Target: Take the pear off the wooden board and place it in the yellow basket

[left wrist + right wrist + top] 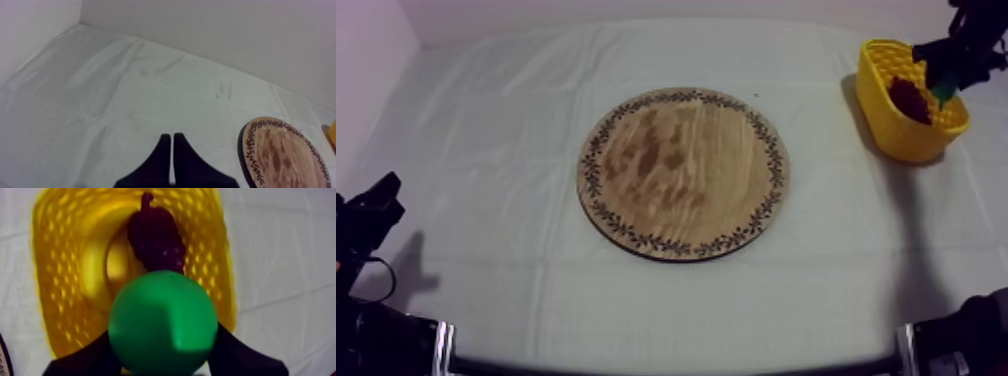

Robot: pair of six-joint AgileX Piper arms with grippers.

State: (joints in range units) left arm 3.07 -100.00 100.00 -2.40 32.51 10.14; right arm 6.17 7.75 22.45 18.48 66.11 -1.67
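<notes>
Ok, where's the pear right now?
The pear is gripped in the right tool, over the yellow basket at the top view's upper right, above the bunch of grapes inside it.

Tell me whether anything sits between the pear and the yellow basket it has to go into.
Nothing bars the opening. The right gripper holds the pear over the yellow basket. A bunch of grapes lies inside, partly beneath the pear, so it may land on them.

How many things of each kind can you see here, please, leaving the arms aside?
Toy fruit: 2 (pear, bunch of grapes)
Yellow basket: 1
Wooden board: 1
Total: 4
</notes>
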